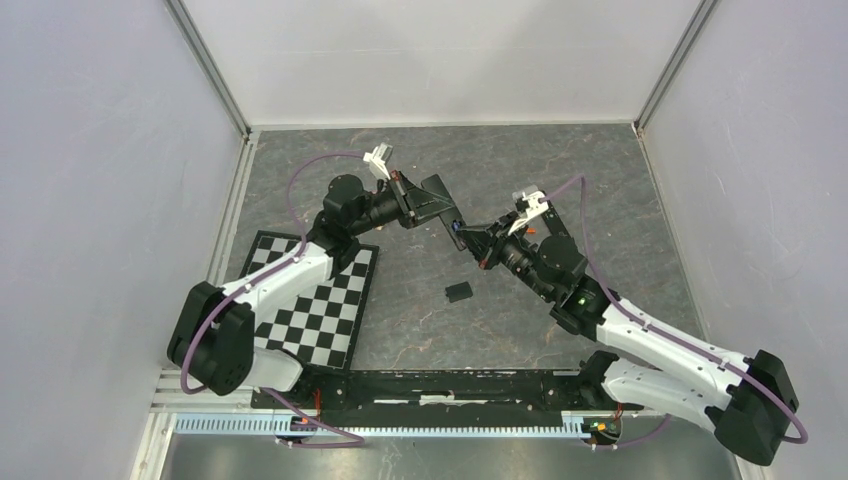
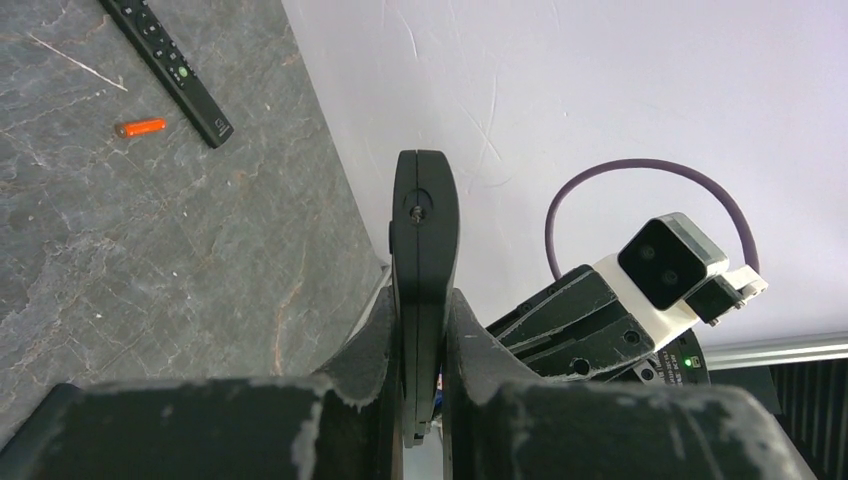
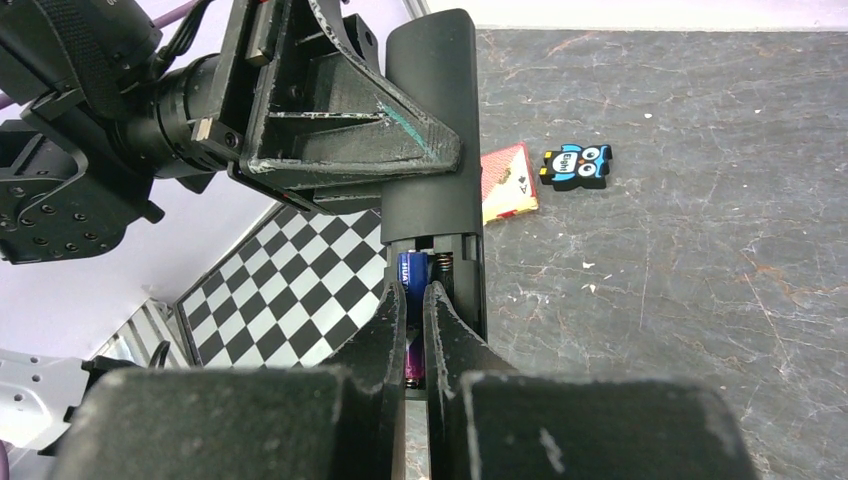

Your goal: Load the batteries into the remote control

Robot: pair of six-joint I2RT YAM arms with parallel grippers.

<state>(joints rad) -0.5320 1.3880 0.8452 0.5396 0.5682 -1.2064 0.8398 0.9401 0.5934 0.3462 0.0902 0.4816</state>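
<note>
My left gripper [image 1: 428, 203] is shut on a black remote [image 1: 447, 213] and holds it above the table; in the left wrist view [image 2: 422, 300] the remote [image 2: 424, 230] stands edge-on between the fingers. In the right wrist view the remote [image 3: 432, 150] shows its open battery bay, with a spring in the empty right slot. My right gripper [image 1: 470, 240] meets the remote's end. Its fingers [image 3: 415, 298] are shut on a slim battery [image 3: 410, 272], blue at the far end and purple between the pads, lying in the left slot. An orange battery [image 2: 140, 127] lies on the table.
A second black remote [image 2: 170, 60] lies beside the orange battery. A small black cover [image 1: 458, 291] lies under the grippers. A checkerboard mat [image 1: 320, 300] is at the left. A red card [image 3: 508, 180] and a blue owl gadget [image 3: 575, 166] lie beyond the remote.
</note>
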